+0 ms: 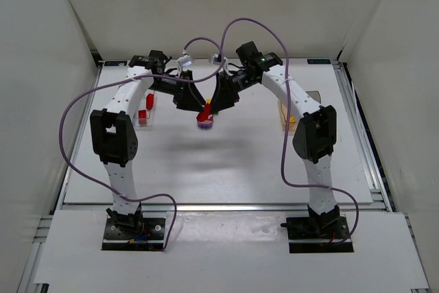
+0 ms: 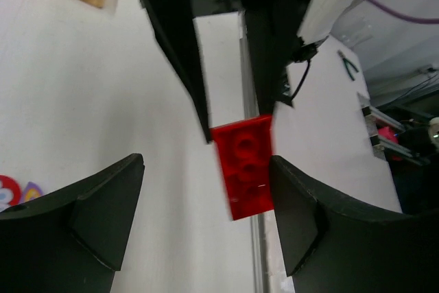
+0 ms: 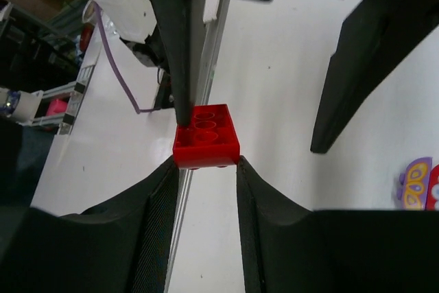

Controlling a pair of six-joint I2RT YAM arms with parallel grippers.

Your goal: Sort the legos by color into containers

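White tabletop [image 1: 226,169] is lying under both arms, with white walls closing it in on three sides. Above its middle the two grippers are facing each other tip to tip. The right gripper [image 3: 206,164] is pinching a red lego [image 3: 206,135] between its fingers, which are standing narrow and pressing against two opposite sides of the brick. The brick is hanging in the air with its hollow underside facing the right wrist camera. The left gripper [image 2: 206,162] is gaping wide around the same brick without gripping it. In its own wrist view one finger [image 2: 315,224] is sitting just beside the brick's edge, though I cannot tell whether it is touching, while the other finger is standing well apart. In the overhead view a purple lego [image 1: 205,124] is lying on the table just beneath the held brick. Off to the left a container [image 1: 151,101] is holding red legos [image 1: 142,113], and off to the right an amber container [image 1: 282,109] is holding yellow legos [image 1: 291,121].
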